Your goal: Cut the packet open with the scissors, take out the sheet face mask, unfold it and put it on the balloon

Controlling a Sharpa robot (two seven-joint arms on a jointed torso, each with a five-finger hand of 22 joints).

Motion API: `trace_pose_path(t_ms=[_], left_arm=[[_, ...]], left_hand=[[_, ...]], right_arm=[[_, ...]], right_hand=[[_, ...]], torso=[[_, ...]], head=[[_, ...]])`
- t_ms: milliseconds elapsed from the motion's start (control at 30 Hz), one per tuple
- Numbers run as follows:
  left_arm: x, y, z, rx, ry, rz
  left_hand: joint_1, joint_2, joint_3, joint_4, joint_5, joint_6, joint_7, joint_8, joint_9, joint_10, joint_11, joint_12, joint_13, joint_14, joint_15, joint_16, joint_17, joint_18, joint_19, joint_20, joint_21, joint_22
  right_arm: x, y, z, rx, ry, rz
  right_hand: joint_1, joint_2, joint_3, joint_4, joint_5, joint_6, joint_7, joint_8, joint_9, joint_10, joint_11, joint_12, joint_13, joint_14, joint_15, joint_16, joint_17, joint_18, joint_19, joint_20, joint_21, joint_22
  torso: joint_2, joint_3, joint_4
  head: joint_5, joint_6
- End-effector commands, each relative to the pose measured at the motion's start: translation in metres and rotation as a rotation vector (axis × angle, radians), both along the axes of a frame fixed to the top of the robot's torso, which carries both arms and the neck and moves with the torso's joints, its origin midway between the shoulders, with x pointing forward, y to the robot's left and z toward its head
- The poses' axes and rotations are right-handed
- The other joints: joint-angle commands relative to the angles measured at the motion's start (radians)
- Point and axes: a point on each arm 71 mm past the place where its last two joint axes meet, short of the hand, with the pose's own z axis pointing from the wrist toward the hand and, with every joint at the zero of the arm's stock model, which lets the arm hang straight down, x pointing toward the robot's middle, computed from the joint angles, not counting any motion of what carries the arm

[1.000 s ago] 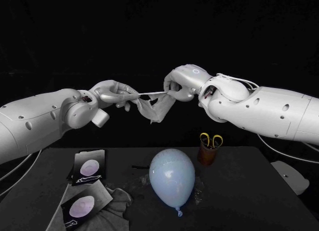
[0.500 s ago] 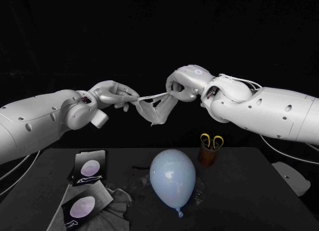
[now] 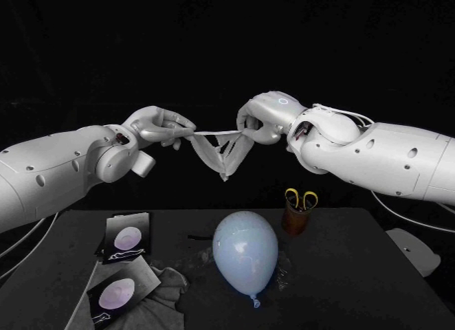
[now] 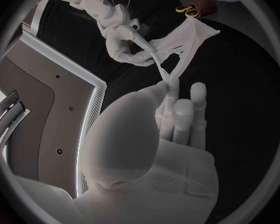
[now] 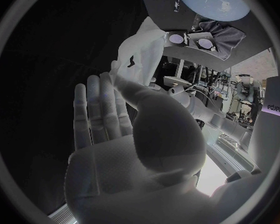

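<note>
While both hands pinch it high above the black table (image 3: 346, 289), the sheet face mask (image 3: 220, 151) hangs between them, top edge taut, the rest drooping in folds. Left hand (image 3: 160, 128) clamps one end of that edge, right hand (image 3: 259, 124) the other. The mask looks thin, limp, damp and clingy, and probably tears easily. Best gripped at the outer edges and spread gently. The balloon (image 3: 245, 251) lies below, light and likely to roll.

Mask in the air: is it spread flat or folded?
Half unfolded. The mask is stretched taut along the top between left robot hand and right robot hand; the rest hangs bunched below.
</note>
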Motion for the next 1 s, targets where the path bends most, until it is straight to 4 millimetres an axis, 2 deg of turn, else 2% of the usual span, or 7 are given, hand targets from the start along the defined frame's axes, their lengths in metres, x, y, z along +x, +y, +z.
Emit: trace_pose_path(t_ms=[33,367,467,633,767,867,1000], left_arm=[[0.001,0.001,0.014,-0.019,-0.126,0.062],[-0.001,-0.008,0.009,0.067,-0.144,0.052],[-0.002,-0.008,0.011,0.072,-0.181,0.072],[-0.002,-0.010,0.008,0.134,-0.178,0.050],[-0.006,-0.011,0.011,0.157,-0.217,0.045],[-0.005,-0.011,0.005,0.193,-0.207,0.044],[-0.007,-0.009,0.009,0.153,-0.243,0.063]], left_hand=[[-0.007,0.002,0.052,-0.061,0.002,0.007,0.004,-0.003,-0.002,-0.005,-0.001,0.006,0.006,-0.006,0.001,0.002,-0.007,0.015,-0.009,0.000,0.008,0.003],[-0.018,-0.001,0.061,-0.073,0.002,0.018,0.001,-0.001,-0.004,-0.004,-0.003,0.011,0.018,-0.009,-0.001,-0.002,-0.023,0.016,-0.008,-0.001,0.020,0.009],[-0.029,0.000,0.078,-0.087,0.002,0.023,-0.003,-0.003,-0.008,-0.002,-0.007,0.013,0.031,0.036,-0.006,0.014,0.022,0.009,0.046,-0.005,0.056,0.048],[-0.034,-0.002,0.085,-0.092,0.002,0.021,-0.002,-0.006,-0.011,0.001,-0.007,0.014,0.036,0.048,-0.006,0.017,0.036,0.004,0.071,-0.007,0.070,0.068],[-0.040,-0.003,0.097,-0.101,0.002,0.026,-0.004,-0.006,-0.012,0.001,-0.009,0.014,0.043,0.054,-0.008,0.017,0.030,0.001,0.087,-0.008,0.080,0.081],[-0.045,-0.005,0.103,-0.104,0.002,0.022,-0.003,-0.009,-0.015,0.002,-0.008,0.014,0.048,0.061,-0.008,0.019,0.040,-0.003,0.106,-0.009,0.090,0.097],[-0.050,-0.006,0.108,-0.107,0.002,0.027,-0.004,-0.007,-0.015,0.002,-0.009,0.014,0.053,0.066,-0.008,0.020,0.044,-0.002,0.107,-0.009,0.091,0.096]], right_arm=[[-0.001,0.001,0.001,0.004,-0.008,-0.008],[-0.002,-0.004,0.003,0.069,-0.002,-0.037],[0.000,-0.006,0.004,0.079,-0.004,-0.046],[0.003,-0.008,0.005,0.069,-0.016,-0.051],[0.002,-0.010,0.009,0.080,-0.054,-0.048],[0.006,-0.012,0.009,0.046,-0.019,-0.056],[0.006,-0.014,0.009,0.020,-0.011,-0.054]], right_hand=[[0.006,-0.007,0.002,0.012,0.003,0.011,-0.001,0.002,-0.002,0.038,-0.034,0.003,0.006,0.015,-0.002,-0.009,-0.002,0.021,0.006,-0.005,0.010,0.007],[0.011,-0.013,0.002,0.025,0.003,0.014,-0.002,-0.001,-0.004,0.044,-0.036,-0.004,0.009,0.028,-0.005,-0.016,-0.004,0.021,0.015,-0.009,0.020,0.017],[0.012,-0.015,0.001,0.028,0.003,0.014,-0.002,-0.001,-0.005,0.046,-0.036,-0.006,0.011,0.031,-0.006,-0.018,-0.004,0.021,0.017,-0.010,0.022,0.019],[0.014,-0.018,0.000,0.035,0.003,0.014,-0.003,-0.003,-0.005,0.049,-0.037,-0.010,0.013,0.036,-0.007,-0.022,-0.004,0.021,0.022,-0.012,0.027,0.024],[0.016,-0.020,0.000,0.038,0.003,0.015,-0.003,-0.003,-0.006,0.050,-0.037,-0.011,0.015,0.039,-0.007,-0.024,-0.004,0.021,0.023,-0.015,0.029,0.027],[0.020,-0.021,0.000,0.039,0.003,0.016,-0.004,-0.003,-0.006,0.052,-0.038,-0.013,0.016,0.041,-0.009,-0.026,-0.004,0.020,0.024,-0.015,0.031,0.029],[0.021,-0.022,-0.001,0.044,0.003,0.016,-0.003,-0.005,-0.006,0.052,-0.038,-0.016,0.017,0.042,-0.009,-0.029,-0.004,0.019,0.025,-0.015,0.032,0.031]], torso=[[-0.002,0.0007,0.0006],[-0.003,-0.0010,0.0011],[0.001,-0.0010,0.0015],[-0.002,-0.0001,0.0036],[0.004,-0.0008,0.0015],[-0.005,0.0001,0.0039],[0.000,-0.0009,-0.0013]], head=[[-0.002,0.001],[-0.003,0.003],[-0.005,0.004],[-0.002,0.001],[-0.005,-0.002],[-0.005,-0.002],[-0.007,0.002]])
